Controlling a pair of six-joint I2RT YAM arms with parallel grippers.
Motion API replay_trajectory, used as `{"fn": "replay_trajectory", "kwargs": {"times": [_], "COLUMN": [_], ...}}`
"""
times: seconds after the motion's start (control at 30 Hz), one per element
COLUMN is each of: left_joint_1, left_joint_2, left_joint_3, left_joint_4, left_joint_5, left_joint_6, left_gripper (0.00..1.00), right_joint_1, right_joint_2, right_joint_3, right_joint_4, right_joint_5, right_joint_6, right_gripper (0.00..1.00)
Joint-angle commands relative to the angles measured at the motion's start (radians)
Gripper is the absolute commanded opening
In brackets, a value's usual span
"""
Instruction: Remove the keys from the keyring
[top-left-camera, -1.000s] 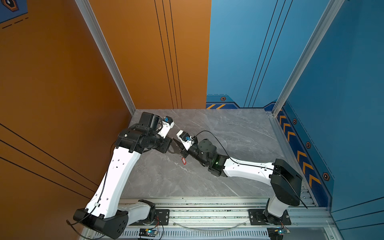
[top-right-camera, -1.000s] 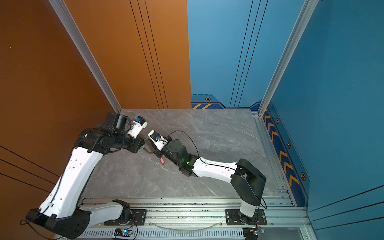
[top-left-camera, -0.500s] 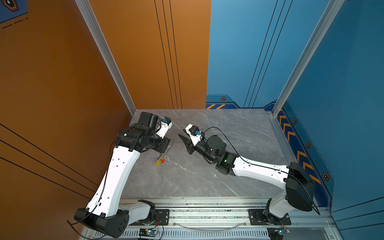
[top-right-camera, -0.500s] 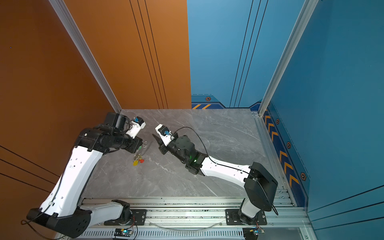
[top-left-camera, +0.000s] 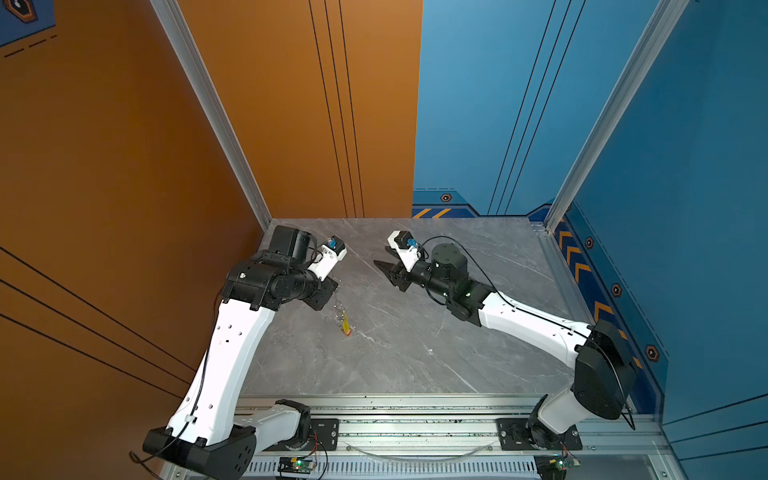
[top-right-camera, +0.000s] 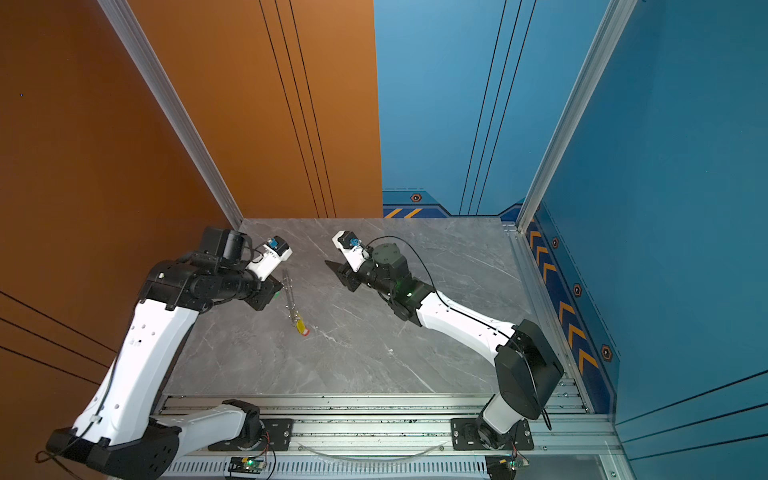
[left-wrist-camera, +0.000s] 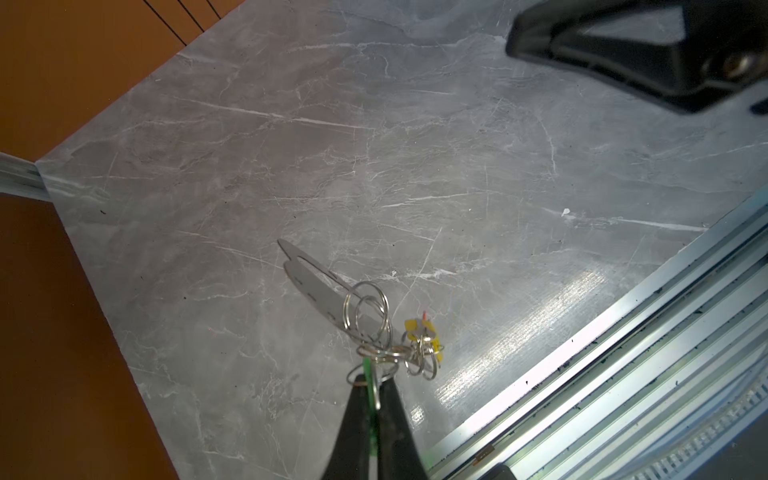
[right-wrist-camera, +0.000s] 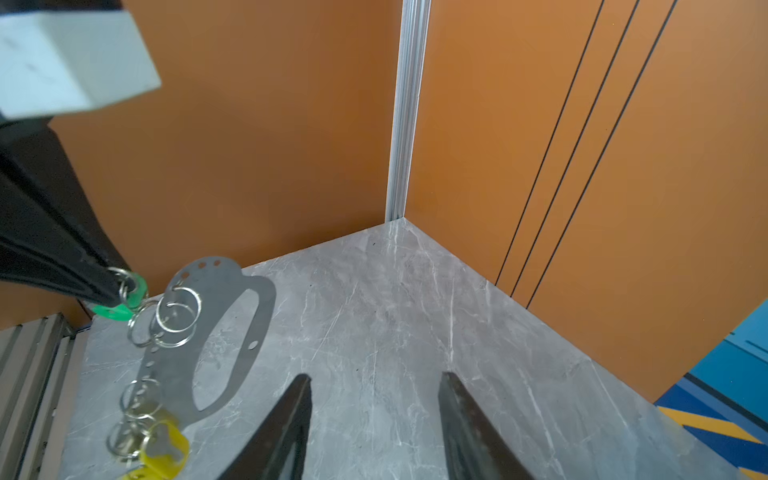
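My left gripper (left-wrist-camera: 372, 380) is shut on the green tag (left-wrist-camera: 367, 369) of one of the keys, and the keyring (left-wrist-camera: 316, 286) hangs from it above the table. The keyring is a flat grey plate (right-wrist-camera: 220, 332) with a long oval cut-out and silver rings along one edge. A yellow tag (right-wrist-camera: 166, 453) dangles at its lower end, with a bit of red (top-left-camera: 348, 332) behind it. In both top views the keyring (top-right-camera: 289, 297) shows edge-on below the left gripper (top-left-camera: 332, 291). My right gripper (right-wrist-camera: 376, 376) is open and holds nothing, well to the right of the keyring (top-left-camera: 338, 307).
The grey marble table (top-left-camera: 415, 353) meets orange walls (right-wrist-camera: 249, 166) at the back left corner near the left arm. An aluminium rail (top-left-camera: 415, 415) runs along the front edge. Blue walls (top-left-camera: 665, 208) bound the right side.
My right gripper has let go of the keys, pulled back to the right and opened wider. The keyring now hangs from my left gripper alone.
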Motion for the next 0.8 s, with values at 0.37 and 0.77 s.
{"fn": "replay_trajectory", "kwargs": {"times": [0.37, 0.77], "left_joint_1": [0.000, -0.043], "left_joint_2": [-0.088, -0.090], "left_joint_3": [-0.108, -0.156], "left_joint_4": [0.083, 0.186], "left_joint_5": [0.202, 0.109], "left_joint_6": [0.473, 0.716], "left_gripper": [0.00, 0.00], "right_joint_1": [-0.048, -0.054], "right_joint_2": [0.102, 0.240], "right_joint_3": [0.196, 0.365], "right_joint_4": [-0.174, -0.334], "right_joint_5": [-0.151, -0.398], "right_joint_6": [-0.040, -0.044], "right_gripper": [0.57, 0.55]}}
